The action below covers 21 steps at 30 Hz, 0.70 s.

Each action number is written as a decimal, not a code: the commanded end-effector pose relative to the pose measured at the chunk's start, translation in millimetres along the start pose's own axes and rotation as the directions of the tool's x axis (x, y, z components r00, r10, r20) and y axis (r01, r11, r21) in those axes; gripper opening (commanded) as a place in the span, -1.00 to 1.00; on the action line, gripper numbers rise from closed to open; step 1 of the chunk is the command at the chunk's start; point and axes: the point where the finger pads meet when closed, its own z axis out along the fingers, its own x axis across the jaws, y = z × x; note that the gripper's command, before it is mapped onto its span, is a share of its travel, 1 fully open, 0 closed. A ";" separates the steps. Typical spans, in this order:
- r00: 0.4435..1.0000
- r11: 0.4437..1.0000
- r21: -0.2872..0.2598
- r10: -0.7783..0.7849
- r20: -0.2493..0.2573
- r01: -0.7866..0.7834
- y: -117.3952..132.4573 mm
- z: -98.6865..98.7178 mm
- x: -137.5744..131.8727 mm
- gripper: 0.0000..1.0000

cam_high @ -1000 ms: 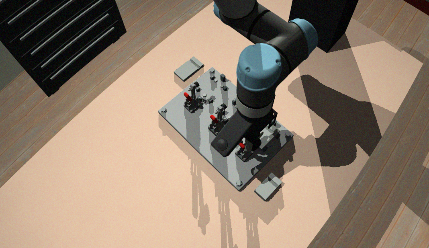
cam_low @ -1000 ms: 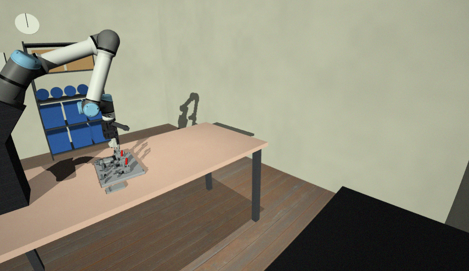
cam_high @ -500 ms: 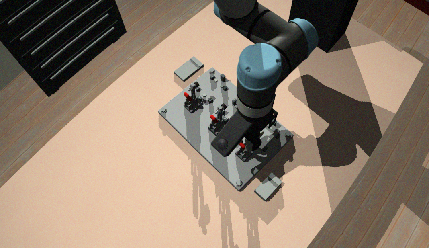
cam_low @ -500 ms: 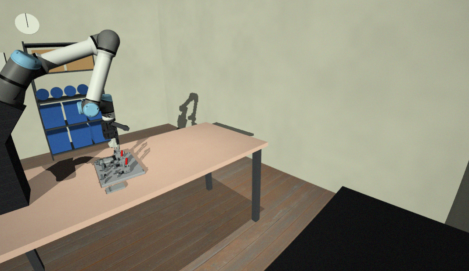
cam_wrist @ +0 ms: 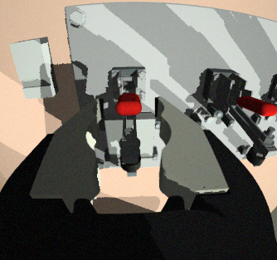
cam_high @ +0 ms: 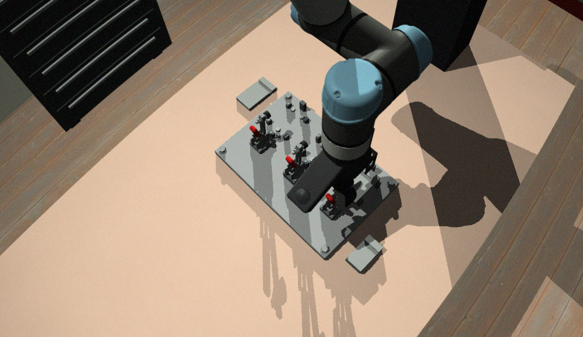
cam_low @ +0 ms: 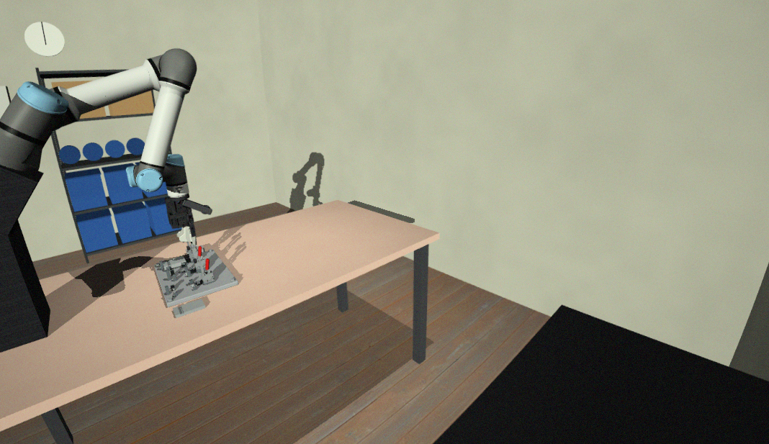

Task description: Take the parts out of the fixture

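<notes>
The grey fixture plate (cam_high: 236,161) (cam_low: 229,279) (cam_wrist: 93,45) carries three toggle clamps with red handles. One stepped grey part (cam_high: 254,94) (cam_low: 191,307) lies flat on the table beside one end of the plate. Another grey part (cam_high: 361,255) (cam_wrist: 29,63) lies flat beside the opposite end. The third part (cam_wrist: 148,136) is in the fixture at the end clamp, partly hidden by the clamp's dark arm. My gripper (cam_wrist: 128,99) is partly open, its jaws either side of that clamp's red handle (cam_high: 329,197) (cam_wrist: 128,107), with a gap on both sides. The top view hides the fingertips.
The middle clamp's red handle (cam_high: 290,161) (cam_wrist: 258,106) and the far clamp's red handle (cam_high: 255,131) stand along the plate. Small pins and blocks rise from it, with bolts at its corners. A black drawer cabinet (cam_high: 81,36) stands beyond the table.
</notes>
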 end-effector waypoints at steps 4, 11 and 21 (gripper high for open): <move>1.000 1.000 0.001 0.000 0.000 0.000 -0.5 -0.4 -0.2 -0.44; 1.000 1.000 0.001 0.000 0.000 0.000 -0.5 -1.2 -0.2 -0.44; 1.000 1.000 0.001 0.000 0.000 0.000 -0.5 -22.1 -0.1 -0.44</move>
